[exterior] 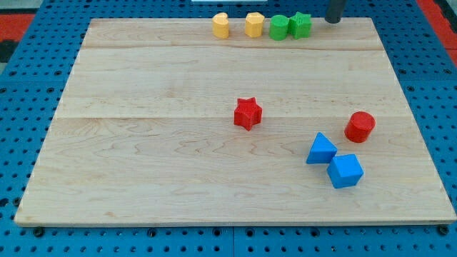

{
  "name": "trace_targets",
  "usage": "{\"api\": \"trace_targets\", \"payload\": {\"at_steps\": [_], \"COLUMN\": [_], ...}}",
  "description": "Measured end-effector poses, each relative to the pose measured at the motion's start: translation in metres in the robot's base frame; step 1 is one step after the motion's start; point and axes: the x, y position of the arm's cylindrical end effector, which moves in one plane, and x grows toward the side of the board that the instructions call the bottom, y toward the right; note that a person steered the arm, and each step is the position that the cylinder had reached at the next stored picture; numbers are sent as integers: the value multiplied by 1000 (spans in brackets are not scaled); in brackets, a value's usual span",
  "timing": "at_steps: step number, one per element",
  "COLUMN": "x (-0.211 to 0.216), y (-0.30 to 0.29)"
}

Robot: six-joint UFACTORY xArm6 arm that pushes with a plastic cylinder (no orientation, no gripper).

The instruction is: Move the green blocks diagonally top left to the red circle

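Two green blocks sit side by side at the view's top edge of the wooden board [143,143]: a rounded green block [278,28] and a green star-like block [300,25] touching its right side. The red circle block [360,126] stands at the view's right, well below them. My tip [333,21] shows at the view's top, just right of the green star-like block, with a small gap to it.
Two yellow blocks [221,25] [254,24] sit left of the green ones along the top edge. A red star [248,113] lies near the middle. A blue triangle [321,148] and a blue cube [345,170] lie below the red circle.
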Motion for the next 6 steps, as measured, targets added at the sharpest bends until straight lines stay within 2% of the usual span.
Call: {"api": "trace_targets", "payload": {"at_steps": [1, 3, 4, 5, 6], "x": [22, 68, 46, 22, 48], "y": [-83, -137, -99, -128, -213]}}
